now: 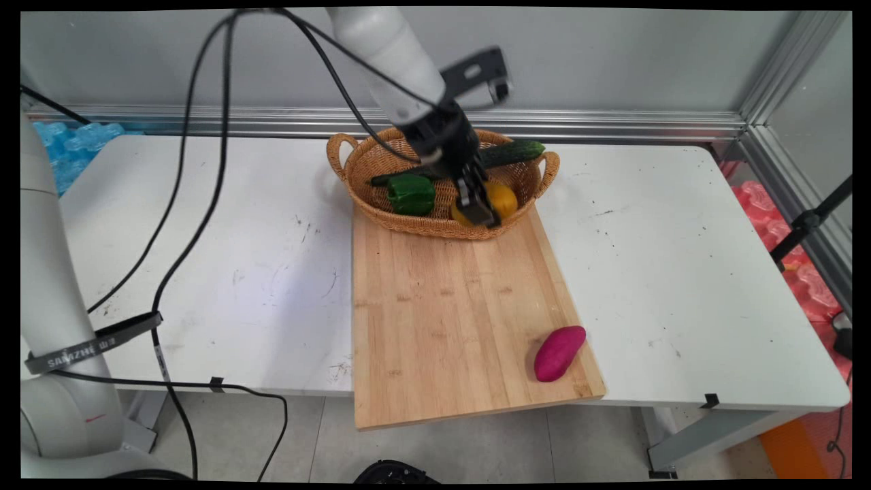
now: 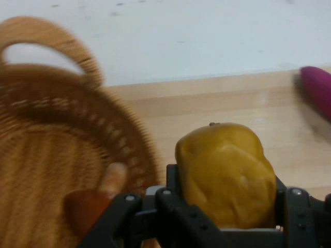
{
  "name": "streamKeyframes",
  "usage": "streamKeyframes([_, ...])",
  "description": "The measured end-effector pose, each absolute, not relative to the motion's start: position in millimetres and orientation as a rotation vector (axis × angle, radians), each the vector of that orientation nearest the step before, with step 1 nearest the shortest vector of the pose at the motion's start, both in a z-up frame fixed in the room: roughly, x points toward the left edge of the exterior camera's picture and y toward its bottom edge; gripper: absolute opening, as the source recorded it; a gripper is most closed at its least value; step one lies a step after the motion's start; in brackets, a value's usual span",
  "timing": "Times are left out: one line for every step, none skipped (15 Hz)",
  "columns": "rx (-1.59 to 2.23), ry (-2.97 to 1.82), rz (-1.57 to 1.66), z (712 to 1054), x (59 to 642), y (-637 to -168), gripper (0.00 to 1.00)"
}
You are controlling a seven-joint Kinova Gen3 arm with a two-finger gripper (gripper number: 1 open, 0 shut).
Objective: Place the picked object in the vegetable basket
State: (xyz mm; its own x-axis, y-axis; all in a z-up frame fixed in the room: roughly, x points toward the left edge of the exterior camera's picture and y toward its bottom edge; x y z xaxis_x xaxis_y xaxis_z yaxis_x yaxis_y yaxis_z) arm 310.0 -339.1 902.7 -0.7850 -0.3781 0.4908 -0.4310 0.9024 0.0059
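Observation:
My gripper [image 1: 480,207] is shut on a yellow fruit [image 1: 502,199] at the front right rim of a wicker basket [image 1: 360,170]. In the hand view the yellow fruit [image 2: 225,175] sits squeezed between the two black fingers [image 2: 173,199] of the gripper [image 2: 227,209]. The basket's rim [image 2: 129,150] curves to its left there, and the wooden cutting board [image 2: 207,103] lies beyond it. A green pepper [image 1: 411,194] and a cucumber [image 1: 507,154] lie inside the basket. The fruit is held up clear of the basket floor.
The cutting board [image 1: 456,306] runs from the basket to the table's near edge and overhangs it. A purple sweet potato [image 1: 559,352] [image 2: 318,90] lies at its near right corner. A brownish, pale-tipped item [image 2: 98,199] lies in the basket. Black cables [image 1: 204,204] hang over the table's left half.

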Motion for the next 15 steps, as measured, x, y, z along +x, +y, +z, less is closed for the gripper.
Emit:
streamKeyframes([0.633,-2.554,0.166,910,319,-342,0.00])
streamKeyframes([0.679,-2.537,0.186,916,326,-346,0.00])
streamKeyframes([0.720,-2.522,0.204,920,333,-350,0.00])
streamKeyframes([0.763,-2.506,0.225,923,341,-355,0.00])
streamKeyframes([0.797,-2.492,0.244,927,347,-360,0.00])
streamKeyframes([0.820,-2.483,0.257,928,351,-365,0.00])
streamKeyframes([0.847,-2.471,0.270,930,356,-371,0.00])
streamKeyframes([0.870,-2.459,0.279,929,359,-378,0.00])
streamKeyframes([0.890,-2.451,0.285,928,362,-384,0.00])
streamKeyframes([0.898,-2.449,0.291,926,364,-390,0.00])
streamKeyframes([0.902,-2.450,0.296,922,365,-397,0.00])
streamKeyframes([0.898,-2.456,0.297,918,365,-403,0.00])
streamKeyframes([0.888,-2.466,0.299,913,365,-409,0.00])
streamKeyframes([0.877,-2.478,0.297,907,365,-415,0.00])
streamKeyframes([0.867,-2.489,0.294,901,364,-419,0.00])
